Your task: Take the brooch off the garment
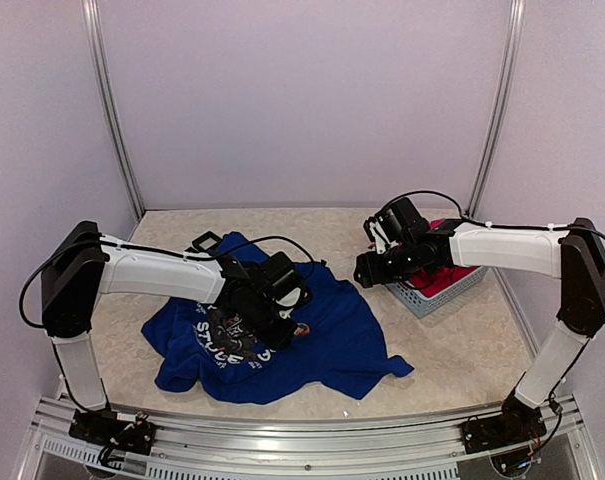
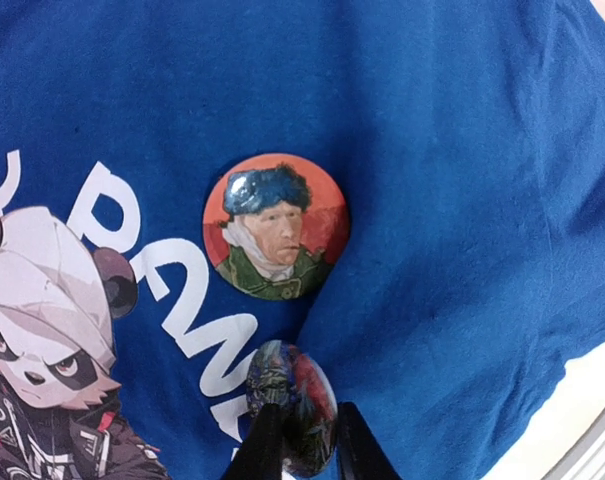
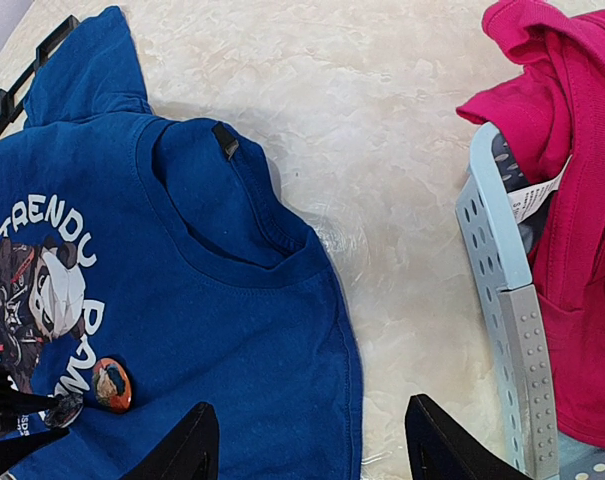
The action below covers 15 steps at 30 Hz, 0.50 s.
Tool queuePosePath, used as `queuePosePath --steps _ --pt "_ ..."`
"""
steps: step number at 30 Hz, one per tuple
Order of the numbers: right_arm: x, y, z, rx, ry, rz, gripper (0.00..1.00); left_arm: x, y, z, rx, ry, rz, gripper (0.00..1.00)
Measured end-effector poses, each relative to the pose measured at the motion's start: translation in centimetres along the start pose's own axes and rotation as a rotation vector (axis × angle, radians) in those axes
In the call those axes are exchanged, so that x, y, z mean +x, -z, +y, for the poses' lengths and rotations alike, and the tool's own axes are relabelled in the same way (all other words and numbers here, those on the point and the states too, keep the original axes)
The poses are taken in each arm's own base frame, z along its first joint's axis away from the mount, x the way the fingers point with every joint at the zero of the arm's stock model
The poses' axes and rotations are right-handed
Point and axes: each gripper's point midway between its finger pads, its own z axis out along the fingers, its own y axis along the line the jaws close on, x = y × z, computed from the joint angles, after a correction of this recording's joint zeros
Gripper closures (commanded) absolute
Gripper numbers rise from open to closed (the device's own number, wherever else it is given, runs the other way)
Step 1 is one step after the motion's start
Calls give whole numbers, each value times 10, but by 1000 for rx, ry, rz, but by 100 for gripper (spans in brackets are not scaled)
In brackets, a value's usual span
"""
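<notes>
The brooch (image 2: 292,400), a dark round badge on the garment (image 2: 462,150), sits tilted between the left gripper's (image 2: 304,432) fingers. They pinch its lower rim, likely to lever it off the cloth. A portrait badge (image 2: 276,226) lies flat just beside it.

From the right wrist, the right gripper (image 3: 307,445) hangs wide apart and empty beside the basket (image 3: 487,250), out of the way.

From above, the shirt lies spread toward the table's near-left corner, with the basket at the right edge.
</notes>
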Motion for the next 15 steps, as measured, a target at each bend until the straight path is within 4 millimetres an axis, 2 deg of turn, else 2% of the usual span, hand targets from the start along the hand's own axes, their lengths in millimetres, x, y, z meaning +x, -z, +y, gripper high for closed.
queuePosePath --steps 5,15 --pt "0 0 0 0 0 0 36 -5 4 2 -19 2 -18 100" --pt "-6 4 7 -35 5 -21 35 -12 17 11 -76 59 -58 100"
